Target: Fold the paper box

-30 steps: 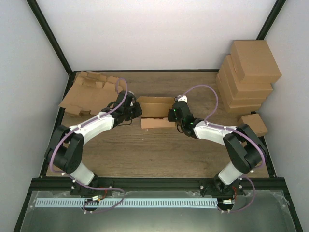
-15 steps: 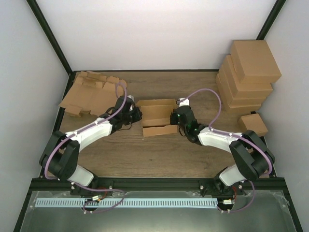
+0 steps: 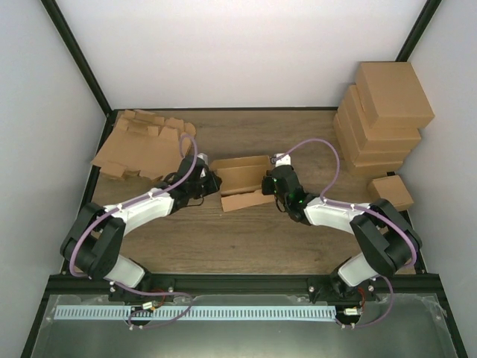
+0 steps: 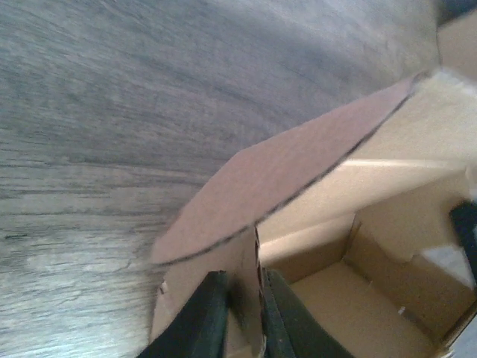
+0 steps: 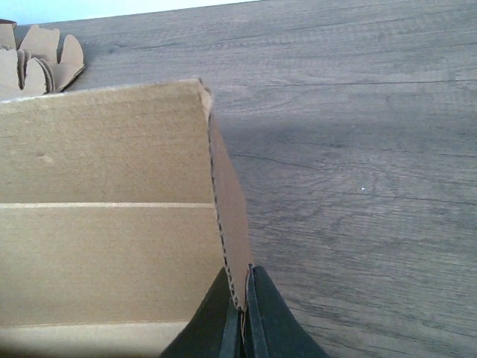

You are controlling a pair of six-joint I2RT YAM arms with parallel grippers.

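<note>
The paper box (image 3: 240, 177) is brown corrugated cardboard, open at the top, and lies mid-table between my two arms with its front flap (image 3: 246, 200) spread toward me. My left gripper (image 3: 214, 183) is at its left end. In the left wrist view the black fingers (image 4: 211, 317) sit close on either side of an upright wall of the box (image 4: 298, 171), with the gripper (image 4: 243, 274) slightly open. My right gripper (image 3: 268, 183) is at the right end. It (image 5: 242, 272) is shut on the edge of the box's side wall (image 5: 231, 209).
Flat cardboard blanks (image 3: 141, 145) are piled at the back left and also show in the right wrist view (image 5: 41, 60). Finished boxes (image 3: 384, 115) are stacked at the back right, with one small box (image 3: 393, 192) in front of them. Black frame rails border the table.
The box has come a little nearer to me and turned slightly, so its front flap now slants. Both grippers moved with it. The left fingers look slightly looser.
</note>
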